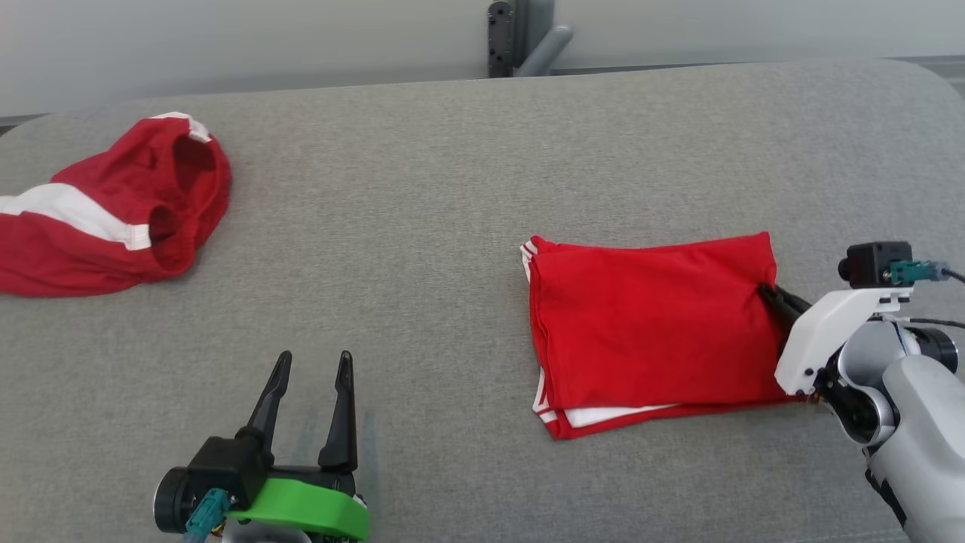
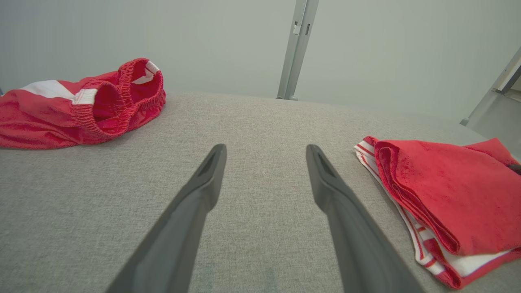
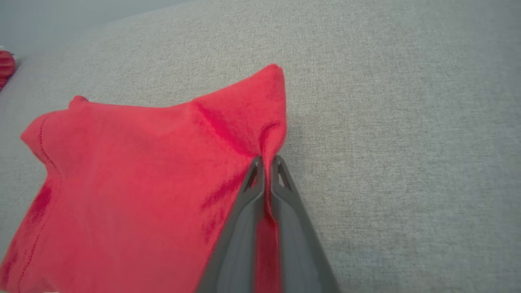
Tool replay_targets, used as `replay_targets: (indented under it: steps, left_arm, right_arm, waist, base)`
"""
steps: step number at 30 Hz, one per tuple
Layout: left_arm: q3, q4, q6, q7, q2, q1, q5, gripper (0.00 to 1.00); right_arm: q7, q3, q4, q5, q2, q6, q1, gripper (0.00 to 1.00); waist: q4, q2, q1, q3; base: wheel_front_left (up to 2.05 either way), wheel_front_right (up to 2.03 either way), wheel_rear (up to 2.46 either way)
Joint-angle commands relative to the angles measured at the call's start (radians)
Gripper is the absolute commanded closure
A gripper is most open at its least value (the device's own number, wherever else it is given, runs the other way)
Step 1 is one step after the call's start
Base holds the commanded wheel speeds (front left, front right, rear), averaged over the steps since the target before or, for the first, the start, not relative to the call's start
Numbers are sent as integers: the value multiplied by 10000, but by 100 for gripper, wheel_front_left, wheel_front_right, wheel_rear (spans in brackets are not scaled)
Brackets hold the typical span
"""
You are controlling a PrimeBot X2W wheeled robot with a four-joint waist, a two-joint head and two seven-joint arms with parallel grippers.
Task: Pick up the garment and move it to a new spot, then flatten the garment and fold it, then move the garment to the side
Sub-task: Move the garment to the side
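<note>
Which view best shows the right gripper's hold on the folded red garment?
The right wrist view: the right gripper is shut on the folded red garment, cloth pinched between its tips. The head view shows the fingers at the garment's right edge. The left wrist view shows the folded layers.

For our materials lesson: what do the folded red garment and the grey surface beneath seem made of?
The folded red garment: probably soft knit sportswear fabric, matte; it puckers where the right gripper pinches it. The grey surface: likely woven upholstery cloth, matte, with a fine speckled weave.
</note>
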Motion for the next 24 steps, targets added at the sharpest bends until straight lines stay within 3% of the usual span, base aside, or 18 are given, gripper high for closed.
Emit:
replay_targets:
  steps: [1, 12, 18, 24]
  left_arm:
    - [3, -30, -40, 1, 3, -195, 40, 0]
    - [-279, -26, -199, 1, 167, -1043, 331, 0]
    - [-424, 86, -232, 1, 219, -1428, 423, 0]
    - [-349, 1, -162, 0, 295, -1541, 395, 0]
  right_arm:
    - [-12, -37, -30, -78, -55, -18, -187, 100]
    - [-46, -118, 1, -570, 261, -18, -1725, 100]
    - [-231, -119, 373, -664, 455, -18, -2275, 100]
    - [-499, -226, 788, -849, 518, -18, -2769, 100]
  waist:
    - [-724, 22, 0, 255]
    - [-2681, 22, 0, 1262]
    - [-2924, 22, 0, 1466]
    - [-2710, 22, 0, 1526]
  base:
    - [0, 0, 0]
    - [0, 0, 0]
    - [0, 0, 0]
    - [0, 0, 0]
